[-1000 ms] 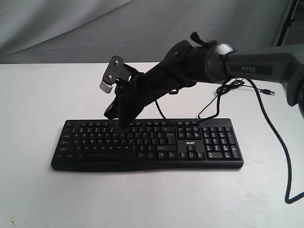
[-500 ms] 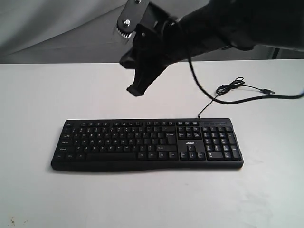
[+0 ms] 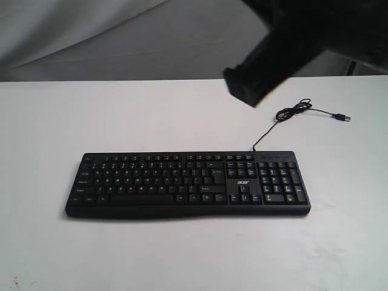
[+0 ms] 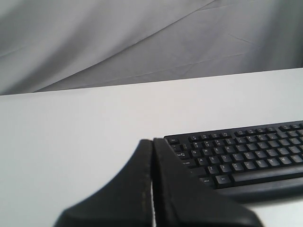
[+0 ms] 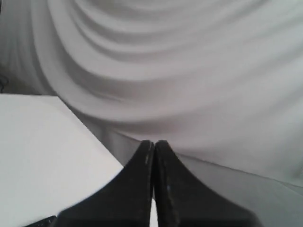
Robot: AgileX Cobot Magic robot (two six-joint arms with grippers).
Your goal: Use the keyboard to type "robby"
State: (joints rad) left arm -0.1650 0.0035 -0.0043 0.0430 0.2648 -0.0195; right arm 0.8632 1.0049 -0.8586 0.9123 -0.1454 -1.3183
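The keyboard [image 3: 188,182] lies flat on the white table [image 3: 91,109], toward its near side and about midway from left to right, with the long edge running left to right and the number pad at the right end. Its thin black cable [image 3: 285,115] leaves the far edge near the right end, loops into a small coil and ends in a loose plug farther right on the table. The right gripper [image 3: 241,90] hangs in the air beyond the keyboard's far edge, right of the middle, blurred and touching nothing; its wrist camera shows the two fingers pressed together. The left gripper [image 4: 152,142] is likewise pressed together on nothing, looking toward the keyboard's left end. Grey cloth [image 3: 121,36] hangs behind the table.
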